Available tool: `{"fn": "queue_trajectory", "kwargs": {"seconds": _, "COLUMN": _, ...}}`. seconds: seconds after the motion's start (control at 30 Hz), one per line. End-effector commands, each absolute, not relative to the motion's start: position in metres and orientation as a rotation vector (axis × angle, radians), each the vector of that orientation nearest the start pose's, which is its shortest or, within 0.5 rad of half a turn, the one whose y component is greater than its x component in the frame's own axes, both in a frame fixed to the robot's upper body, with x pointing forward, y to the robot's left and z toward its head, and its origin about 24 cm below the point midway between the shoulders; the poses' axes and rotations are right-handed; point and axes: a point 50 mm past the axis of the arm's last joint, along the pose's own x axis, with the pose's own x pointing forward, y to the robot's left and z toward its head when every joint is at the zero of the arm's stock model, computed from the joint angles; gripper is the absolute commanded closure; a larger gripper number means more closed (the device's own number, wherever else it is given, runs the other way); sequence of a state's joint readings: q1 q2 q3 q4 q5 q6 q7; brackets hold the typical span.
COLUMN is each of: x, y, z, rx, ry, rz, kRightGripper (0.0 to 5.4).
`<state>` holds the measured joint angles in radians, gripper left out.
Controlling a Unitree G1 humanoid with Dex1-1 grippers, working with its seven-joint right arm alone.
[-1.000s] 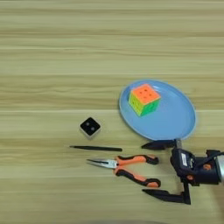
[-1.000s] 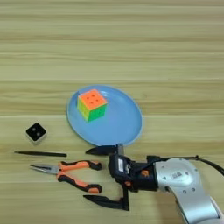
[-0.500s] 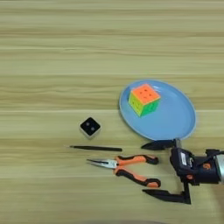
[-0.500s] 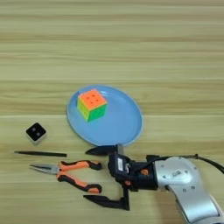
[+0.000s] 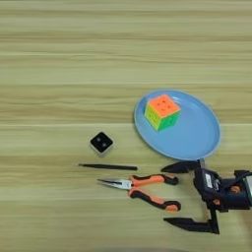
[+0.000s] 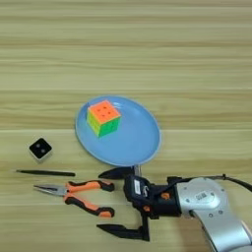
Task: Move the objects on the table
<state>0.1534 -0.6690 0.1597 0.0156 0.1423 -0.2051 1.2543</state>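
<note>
- Left eye view shows almost nothing changed over the last second: the hand (image 6: 117, 202) has shifted slightly down and right, its two black fingers spread wide, empty, just right of the pliers (image 5: 142, 189).
- The pliers lie flat on the counter (image 5: 74, 59), nose pointing left, orange-and-black handles towards the hand. The upper finger's tip is close above the upper handle's end; the lower finger reaches below the lower handle. Neither finger clearly touches a handle.
- The thin black rod (image 5: 107, 167) lies just above the pliers' nose, apart from it, unmoved.
- The puzzle cube (image 5: 162, 111) rests on the blue plate (image 5: 202, 140), orange face up, in the plate's left part, also as before.
- A small black die-like block (image 5: 101, 142) stands to the left of the plate, above the rod.
- With little shifted and the fingers held open at the handles, I judge this a pause before a grasp on the pliers; they look like the thing to be moved next, perhaps towards the plate.
</note>
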Motion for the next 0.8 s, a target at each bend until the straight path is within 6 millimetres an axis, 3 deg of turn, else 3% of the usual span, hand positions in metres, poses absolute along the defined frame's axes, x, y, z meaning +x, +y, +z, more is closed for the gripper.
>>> {"fn": "queue_trajectory", "kwargs": {"seconds": 0.03, "x": 0.1761, "y": -0.2136, "z": 0.0268, "rx": -0.483, "ry": 0.411, "rz": 1.399, "kRightGripper": 0.05}}
{"fn": "queue_trajectory", "kwargs": {"seconds": 0.4, "x": 0.175, "y": -0.2159, "z": 0.0222, "rx": -0.48, "ry": 0.447, "rz": 1.398, "kRightGripper": 0.05}}
{"fn": "queue_trajectory", "kwargs": {"seconds": 0.8, "x": 0.1758, "y": -0.2165, "z": 0.0206, "rx": -0.483, "ry": 0.45, "rz": 1.4, "kRightGripper": 1.43}}
